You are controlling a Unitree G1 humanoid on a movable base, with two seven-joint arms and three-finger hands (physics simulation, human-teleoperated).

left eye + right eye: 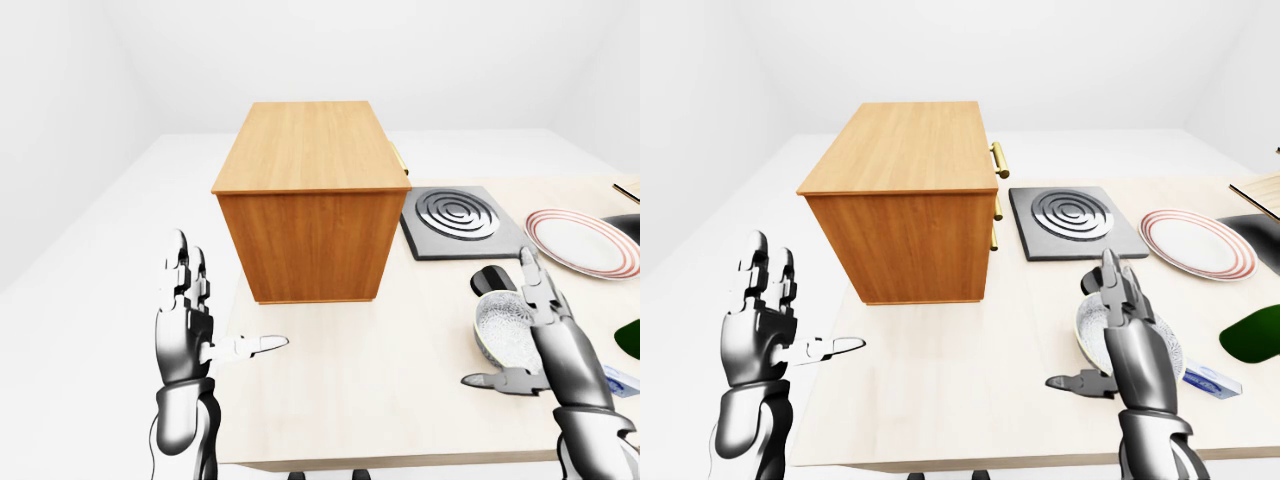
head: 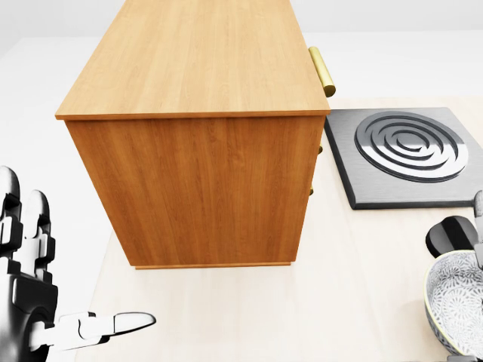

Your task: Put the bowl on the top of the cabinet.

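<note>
The white patterned bowl (image 1: 503, 332) sits on the pale table, at the right of the left-eye view. My right hand (image 1: 497, 320) is open around its right side, with fingers (image 1: 530, 285) straight up and the thumb (image 1: 490, 380) out under the rim. I cannot tell whether it touches the bowl. The wooden cabinet (image 1: 305, 215) stands up and to the left of the bowl, and its flat top (image 2: 196, 60) is bare. My left hand (image 1: 232, 295) is open and empty at the lower left, thumb pointing right.
A grey burner plate (image 1: 455, 215) lies right of the cabinet. A red-rimmed plate (image 1: 585, 240) lies further right. A black object (image 1: 490, 278) sits just above the bowl. A dark green thing (image 1: 1255, 335) and a small box (image 1: 1212, 380) lie near my right hand.
</note>
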